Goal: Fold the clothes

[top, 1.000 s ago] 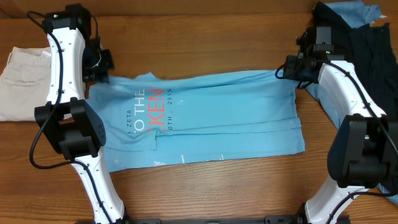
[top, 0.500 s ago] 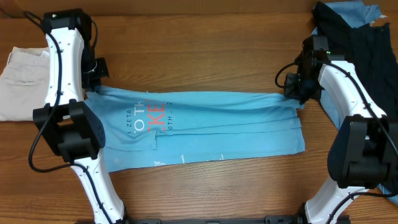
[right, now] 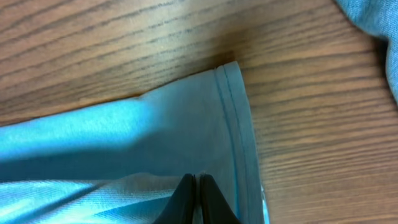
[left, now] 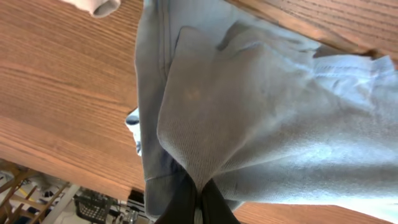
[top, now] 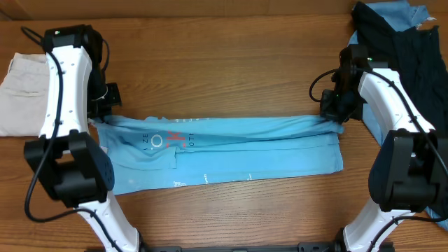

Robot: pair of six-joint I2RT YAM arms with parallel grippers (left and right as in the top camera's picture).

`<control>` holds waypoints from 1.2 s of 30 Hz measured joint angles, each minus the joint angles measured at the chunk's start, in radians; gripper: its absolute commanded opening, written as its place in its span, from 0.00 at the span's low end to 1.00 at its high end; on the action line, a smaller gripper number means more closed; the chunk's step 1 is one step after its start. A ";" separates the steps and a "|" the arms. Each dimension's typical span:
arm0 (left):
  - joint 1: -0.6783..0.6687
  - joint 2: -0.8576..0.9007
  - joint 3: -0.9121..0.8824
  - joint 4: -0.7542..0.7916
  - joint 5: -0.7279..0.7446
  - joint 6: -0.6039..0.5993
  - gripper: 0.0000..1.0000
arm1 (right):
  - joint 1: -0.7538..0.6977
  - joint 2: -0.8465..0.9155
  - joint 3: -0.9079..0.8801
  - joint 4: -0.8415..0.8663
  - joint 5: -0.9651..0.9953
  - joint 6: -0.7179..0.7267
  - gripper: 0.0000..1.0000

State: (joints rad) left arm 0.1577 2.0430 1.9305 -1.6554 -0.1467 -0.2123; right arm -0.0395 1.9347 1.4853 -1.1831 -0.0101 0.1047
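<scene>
The clothes, a light sky-blue T-shirt (top: 245, 150), lie lengthwise across the table, with the far edge lifted and drawn over the near part. Only a strip of the white and coral lettering (top: 171, 138) shows. My left gripper (top: 105, 117) is shut on the shirt's far left edge. In the left wrist view the cloth (left: 280, 124) bunches into the closed black fingers of that gripper (left: 199, 196). My right gripper (top: 334, 117) is shut on the far right edge. In the right wrist view the hemmed cloth (right: 174, 130) is pinched by the right gripper (right: 196, 186).
Beige trousers (top: 21, 94) lie at the table's left edge. A heap of denim-blue and black garments (top: 406, 42) fills the back right corner, and its blue edge (right: 373, 18) shows in the right wrist view. Bare wooden table (top: 224, 63) lies behind the shirt.
Both grippers have moved toward the table's front with the shirt's far edge. The top layer has folded over, and most of the lettering is now covered.
</scene>
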 measured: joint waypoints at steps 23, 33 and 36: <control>-0.008 -0.038 -0.319 0.157 0.021 -0.019 0.04 | 0.000 0.000 0.000 -0.172 0.077 0.053 0.04; -0.008 -0.038 -0.352 0.172 0.018 -0.021 0.04 | 0.000 0.000 0.000 -0.195 0.078 0.052 0.04; -0.008 -0.038 -0.352 0.172 0.018 -0.021 0.04 | 0.000 0.000 0.000 -0.209 0.078 0.053 0.04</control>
State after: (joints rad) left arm 0.1497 2.0048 1.5780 -1.4830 -0.1291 -0.2337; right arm -0.0391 1.9347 1.4849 -1.3922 0.0677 0.1574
